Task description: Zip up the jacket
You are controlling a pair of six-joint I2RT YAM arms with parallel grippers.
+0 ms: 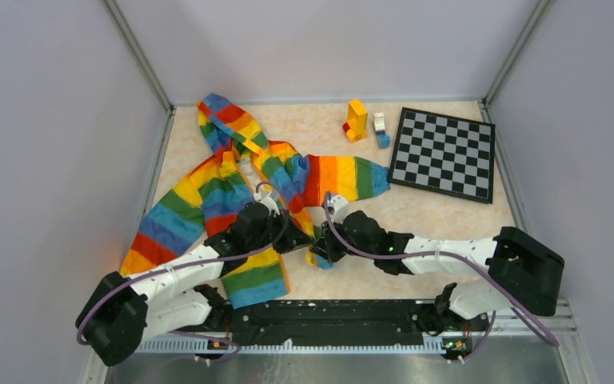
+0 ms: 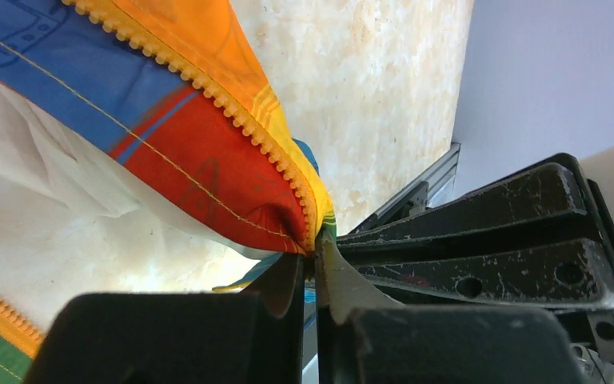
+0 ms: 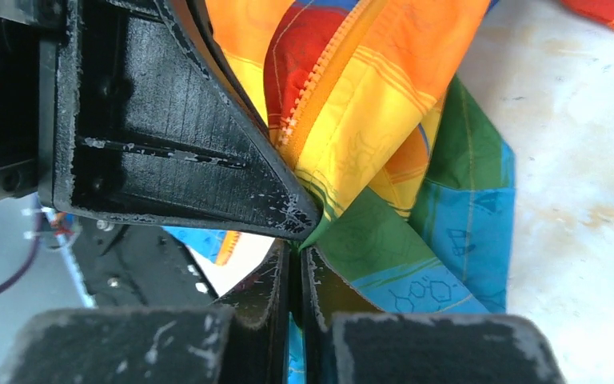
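**Both grippers pinched on the jacket's bottom hem**

Starting at the near edge, six o'clock: a black rail (image 1: pixel 328 320) runs across behind a metal strip (image 1: pixel 352 364), and both arm bases sit on it. The left arm (image 1: pixel 176 276) reaches in from seven o'clock and the right arm (image 1: pixel 448 254) from four. They meet nose to nose just short of the middle.

Here's the action. The left gripper (image 1: pixel 304 242) has its jaws squeezed tight on the bottom corner of the jacket (image 1: pixel 216 192), right where the orange zipper (image 2: pixel 244 124) teeth run out. Its wrist view shows that corner tucked in between the fingertips. The right gripper (image 1: pixel 318 254) is closed down to a sliver too, with green and blue hem cloth caught between its fingers. The two sets of fingers sit just beside each other; whether they touch, I can't tell.

The jacket lies open and rumpled over the left half of the table (image 1: pixel 416 224), from eight o'clock up to eleven. One sleeve (image 1: pixel 160 232) trails towards eight, the other sleeve (image 1: pixel 344 178) stretches flat across the centre pointing at three, and the hood (image 1: pixel 224 116) points to eleven. White lining (image 2: pixel 40 216) shows at the open front.

The surface is a pale beige marbled top with faint brown flecks. Further back, at twelve o'clock, an orange-and-yellow block stack (image 1: pixel 356 120) stands with a small white-and-blue block (image 1: pixel 380 130) just beside it. At one to two o'clock a chequered board (image 1: pixel 444 152) lies flat, slightly askew.

Plain pale grey walls (image 1: pixel 312 48) box in three sides, with aluminium posts (image 1: pixel 140 56) in the far corners.
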